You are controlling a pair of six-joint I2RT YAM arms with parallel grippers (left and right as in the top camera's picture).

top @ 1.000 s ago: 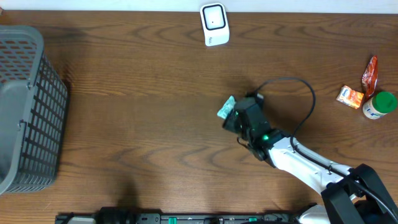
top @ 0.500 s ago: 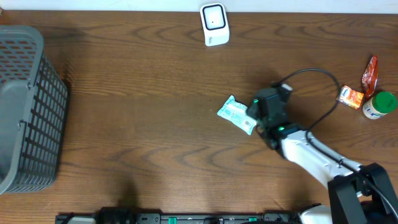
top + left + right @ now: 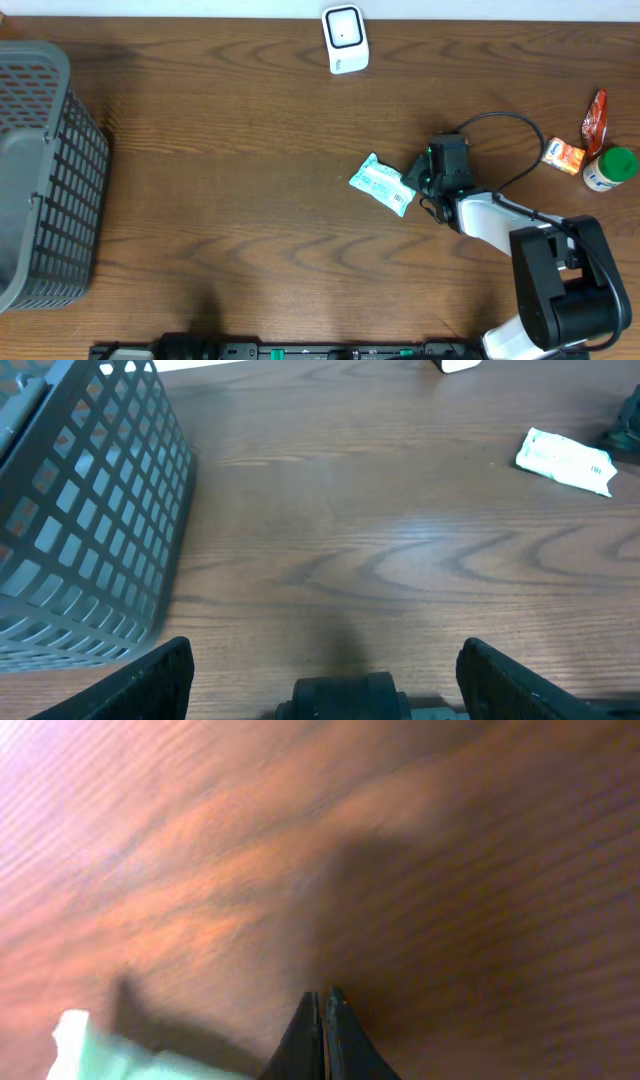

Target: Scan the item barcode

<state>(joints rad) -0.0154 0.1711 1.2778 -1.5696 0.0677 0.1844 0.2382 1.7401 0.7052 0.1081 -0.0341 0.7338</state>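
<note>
**A:** The right gripper (image 3: 322, 1025) is low over the table, fingers pressed together, pinching nothing. The mint-green packet (image 3: 381, 186) lies flat just to its left, right of centre.

**B:** So it's not picked up yet?

**A:** That's my read: the grasp is the step in hand. It'll need to spread those fingers, take the packet and carry it to the white scanner (image 3: 345, 40) at the far edge, barcode facing it.

**B:** And the left gripper (image 3: 330, 660)?

**A:** Spread wide at the near edge, empty.

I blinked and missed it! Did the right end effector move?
Yes. The right end effector slid right, off the pale green packet, toward the orange box; the packet stayed put below the white scanner.
</note>
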